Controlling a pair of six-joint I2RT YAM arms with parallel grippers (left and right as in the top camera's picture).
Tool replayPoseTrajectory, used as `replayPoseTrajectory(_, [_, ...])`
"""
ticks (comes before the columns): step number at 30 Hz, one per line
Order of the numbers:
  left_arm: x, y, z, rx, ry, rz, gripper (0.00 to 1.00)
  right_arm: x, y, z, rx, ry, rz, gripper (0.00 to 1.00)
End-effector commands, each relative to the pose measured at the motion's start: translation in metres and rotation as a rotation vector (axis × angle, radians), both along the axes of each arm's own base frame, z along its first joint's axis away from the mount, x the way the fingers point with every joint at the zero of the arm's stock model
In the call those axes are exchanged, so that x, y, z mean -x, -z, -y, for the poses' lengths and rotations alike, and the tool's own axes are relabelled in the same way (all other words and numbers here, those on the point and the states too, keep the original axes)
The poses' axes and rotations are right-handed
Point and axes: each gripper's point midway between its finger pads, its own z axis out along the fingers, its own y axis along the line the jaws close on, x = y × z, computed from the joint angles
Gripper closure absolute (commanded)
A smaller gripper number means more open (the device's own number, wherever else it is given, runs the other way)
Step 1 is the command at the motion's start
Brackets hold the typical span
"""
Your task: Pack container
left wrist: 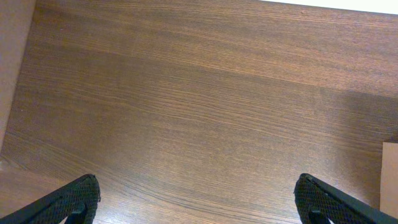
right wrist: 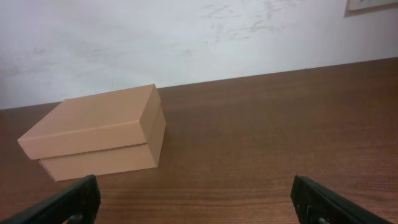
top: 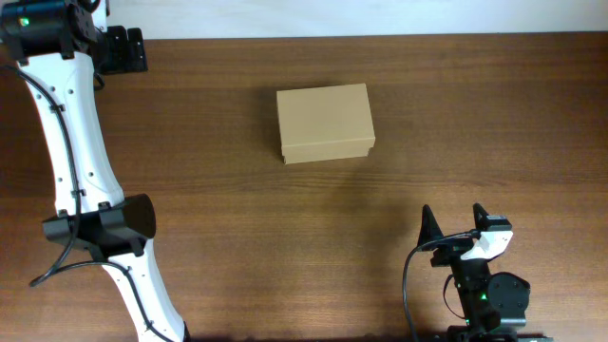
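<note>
The container (top: 325, 123) is a plain brown cardboard box. It sits shut on the wooden table, a little behind the middle. In the right wrist view it (right wrist: 93, 130) lies ahead and to the left with its lid down. My right gripper (top: 453, 225) is open and empty near the front right of the table, well short of the box; its fingers (right wrist: 194, 190) frame bare wood. My left gripper (top: 124, 50) is at the far left back corner, open and empty over bare table (left wrist: 196, 186). A sliver of brown cardboard (left wrist: 390, 177) shows at the right edge of the left wrist view.
The white left arm (top: 81, 142) runs from the front left up to the back left corner. The table's back edge meets a pale wall (right wrist: 186, 37). A beige strip (left wrist: 12, 62) borders the table at the left of the left wrist view.
</note>
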Motion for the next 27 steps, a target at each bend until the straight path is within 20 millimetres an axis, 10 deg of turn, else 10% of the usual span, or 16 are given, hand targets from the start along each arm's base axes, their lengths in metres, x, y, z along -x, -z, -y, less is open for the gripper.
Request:
replayPoseTrajectory(1, [0.002,-0.006,-0.002,-0.006,0.002,0.013,0.00,0.000,0.003,0.004,-0.006,0.020,0.004,0.01])
replayPoseTrajectory(9, [0.002,-0.006,-0.002,-0.006,0.002,0.013,0.00,0.000,0.003,0.004,-0.006,0.020,0.004,0.01])
replayPoseTrajectory(17, [0.034,-0.051,0.019,-0.014,0.035,0.076,0.00,0.000,0.003,0.004,-0.006,0.020,0.004,0.01])
replayPoseTrajectory(27, [0.192,-0.036,0.062,0.004,0.116,-0.075,0.00,0.000,0.003,0.004,-0.006,0.020,0.004,0.01])
